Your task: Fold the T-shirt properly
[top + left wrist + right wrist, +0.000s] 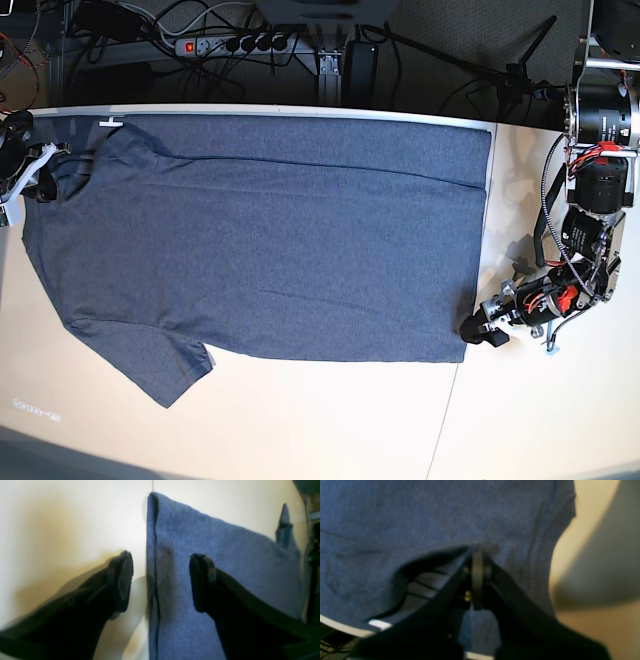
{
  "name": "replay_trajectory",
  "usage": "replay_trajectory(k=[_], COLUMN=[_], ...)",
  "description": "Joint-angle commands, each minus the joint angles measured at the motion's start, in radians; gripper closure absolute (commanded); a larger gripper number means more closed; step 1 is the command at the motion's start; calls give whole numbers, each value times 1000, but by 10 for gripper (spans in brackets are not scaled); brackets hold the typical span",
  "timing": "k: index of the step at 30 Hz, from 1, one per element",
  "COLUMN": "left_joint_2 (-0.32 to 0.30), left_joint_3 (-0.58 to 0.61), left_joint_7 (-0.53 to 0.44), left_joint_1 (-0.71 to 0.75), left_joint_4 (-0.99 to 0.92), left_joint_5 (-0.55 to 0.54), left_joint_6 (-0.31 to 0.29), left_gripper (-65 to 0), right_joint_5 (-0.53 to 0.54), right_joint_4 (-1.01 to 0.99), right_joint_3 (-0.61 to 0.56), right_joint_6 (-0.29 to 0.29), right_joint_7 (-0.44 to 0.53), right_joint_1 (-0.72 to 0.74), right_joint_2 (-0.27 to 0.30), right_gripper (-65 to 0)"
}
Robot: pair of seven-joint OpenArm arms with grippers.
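The blue-grey T-shirt [270,240] lies on the table with its far side folded over and its plain side up, collar end at the left and hem at the right. My left gripper [482,333] is open at the hem's near right corner. In the left wrist view the left gripper [161,580] straddles the hem edge of the T-shirt [225,562], one finger over bare table and one over cloth. My right gripper [42,168] is at the far left by the upper sleeve. In the right wrist view the right gripper [477,557] is shut and empty above the T-shirt [420,517].
The cream table [330,420] shows bare surface along the front and right. A table seam [482,240] runs beside the hem. A power strip [235,44] and cables lie behind the far edge. The left arm's body [590,230] stands at the right.
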Motion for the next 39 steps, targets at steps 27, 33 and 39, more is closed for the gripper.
replay_trajectory(k=[27, 33, 39], left_joint_2=[81, 85, 85], left_joint_3=[-4, -3, -3], left_joint_7=[-31, -31, -32], left_joint_1=[-27, -27, -27], left_joint_4=[0, 0, 0], left_joint_5=[42, 58, 86], left_joint_6=[-46, -99, -99], left_gripper=[-60, 0, 0], right_joint_5=[8, 8, -23], right_joint_4=[12, 12, 12], right_joint_3=[15, 15, 15], right_joint_6=[-22, -21, -23], right_joint_7=[6, -1, 2], right_joint_1=[17, 63, 88], right_joint_2=[25, 26, 28], right_gripper=[0, 0, -102])
